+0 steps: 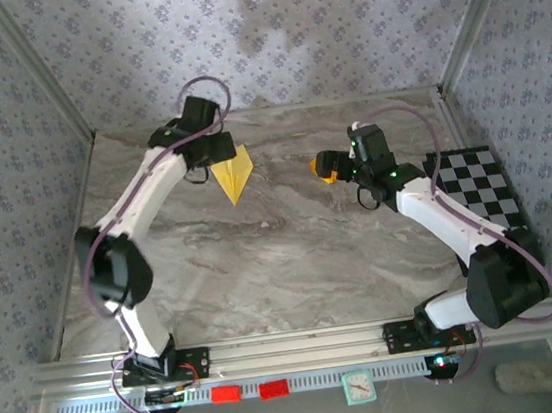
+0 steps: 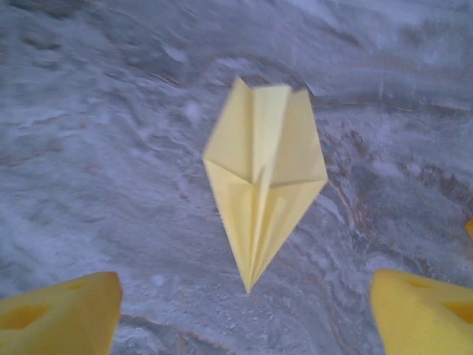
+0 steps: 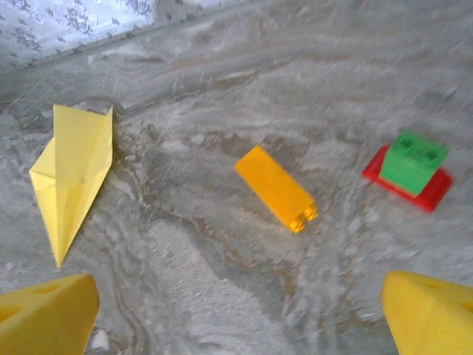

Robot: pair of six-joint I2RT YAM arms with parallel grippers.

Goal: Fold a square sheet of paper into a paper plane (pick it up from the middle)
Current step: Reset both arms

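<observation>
1. The paper plane (image 2: 262,177) lies flat on the table (image 1: 293,265), toward the far left, and nothing is holding it. It looks to me like a finished dart with a crease down the middle.
2. My left gripper (image 2: 242,316) hangs over it with the fingers (image 2: 59,314) spread wide apart and nothing between them.
3. In the left wrist view the plane sits just ahead of the fingers and roughly midway between them. Its nose points back at me and its wide tail points away.
4. Its long axis runs from near to far, so it crosses the line between my two fingers. I judge that closing them would squeeze it across its width, not along its length.
5. My right gripper (image 3: 240,314) is also spread apart and holds nothing. It hovers over an orange block (image 3: 277,188), with a green-on-red block (image 3: 410,170) beyond.
6. From the right wrist the plane is off to the far left, well apart from those fingers.
7. So the left arm is plainly the nearer one, and I would make any pick at the plane's middle with it.
</observation>
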